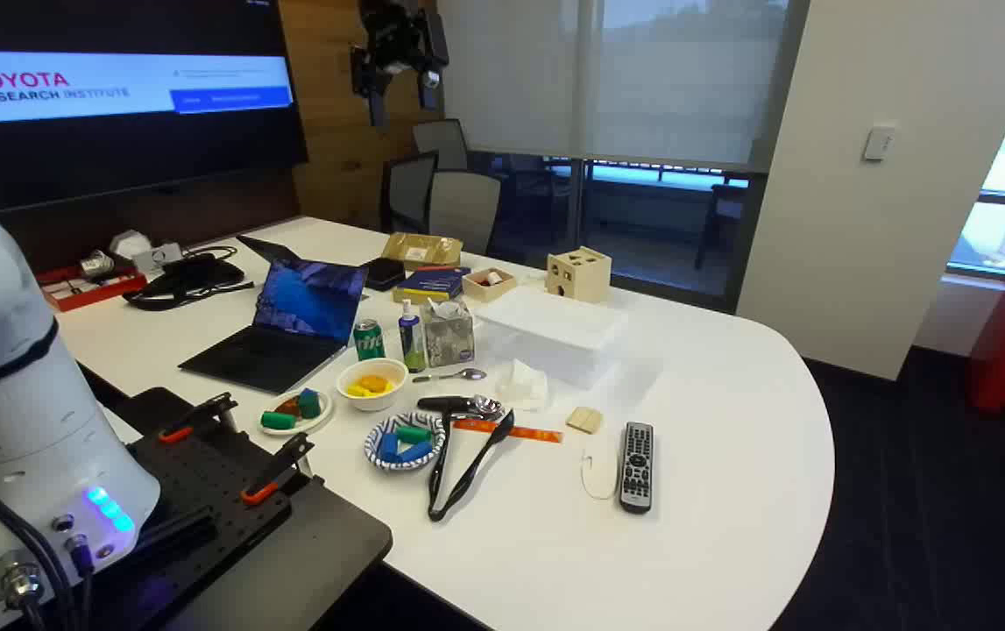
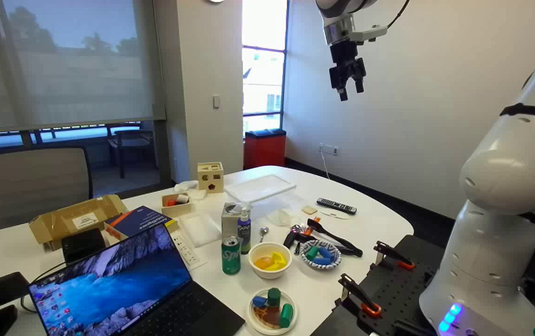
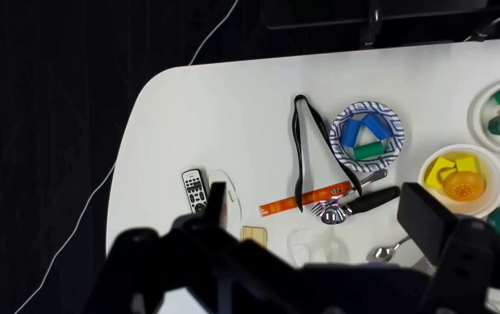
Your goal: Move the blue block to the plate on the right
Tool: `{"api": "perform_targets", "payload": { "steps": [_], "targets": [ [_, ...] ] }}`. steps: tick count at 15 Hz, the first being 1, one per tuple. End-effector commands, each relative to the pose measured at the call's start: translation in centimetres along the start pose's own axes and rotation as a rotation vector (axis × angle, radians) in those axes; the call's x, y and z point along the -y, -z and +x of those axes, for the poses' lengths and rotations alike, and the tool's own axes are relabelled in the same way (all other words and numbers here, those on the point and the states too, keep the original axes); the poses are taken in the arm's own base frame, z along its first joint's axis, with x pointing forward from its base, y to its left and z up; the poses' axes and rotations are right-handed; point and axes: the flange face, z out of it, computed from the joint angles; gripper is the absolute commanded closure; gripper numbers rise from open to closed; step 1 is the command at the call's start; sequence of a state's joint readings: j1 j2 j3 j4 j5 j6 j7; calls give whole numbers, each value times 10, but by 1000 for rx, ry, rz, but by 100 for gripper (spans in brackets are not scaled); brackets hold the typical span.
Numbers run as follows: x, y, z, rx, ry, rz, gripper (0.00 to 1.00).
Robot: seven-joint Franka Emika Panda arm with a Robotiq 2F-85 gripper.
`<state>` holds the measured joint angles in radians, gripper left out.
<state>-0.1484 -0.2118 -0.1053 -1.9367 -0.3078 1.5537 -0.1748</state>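
Blue blocks (image 3: 376,126) lie in a bowl (image 3: 367,107) near the counter's (image 3: 232,122) robot-side edge, likely against rolling, while your empty end effector (image 2: 351,93) hangs, fingers (image 2: 343,94) apart.

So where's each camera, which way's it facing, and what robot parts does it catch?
Exterior view: beside the arm, facing across the table toward the blind; arm and gripper show.
Exterior view: near the laptop, facing the bright window; arm and gripper show.
Wrist view: on the arm's end, facing down at the table; spread fingers show.
Both exterior views share the laptop; all three, blue blocks in the patterned bowl.
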Motion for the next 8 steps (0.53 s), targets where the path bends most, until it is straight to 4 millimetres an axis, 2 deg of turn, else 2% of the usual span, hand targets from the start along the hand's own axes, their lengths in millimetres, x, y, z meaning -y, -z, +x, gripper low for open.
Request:
{"api": "perform_targets", "payload": {
  "steps": [1, 3, 5, 7, 8],
  "targets": [
    [0, 0, 0, 1, 0, 0, 0],
    [0, 0, 0, 1, 0, 0, 0],
    [18, -2, 14, -32, -3, 4, 0],
    [51, -9, 37, -64, -4, 19, 0],
    [79, -16, 53, -98, -17, 38, 0]
  ]
}}
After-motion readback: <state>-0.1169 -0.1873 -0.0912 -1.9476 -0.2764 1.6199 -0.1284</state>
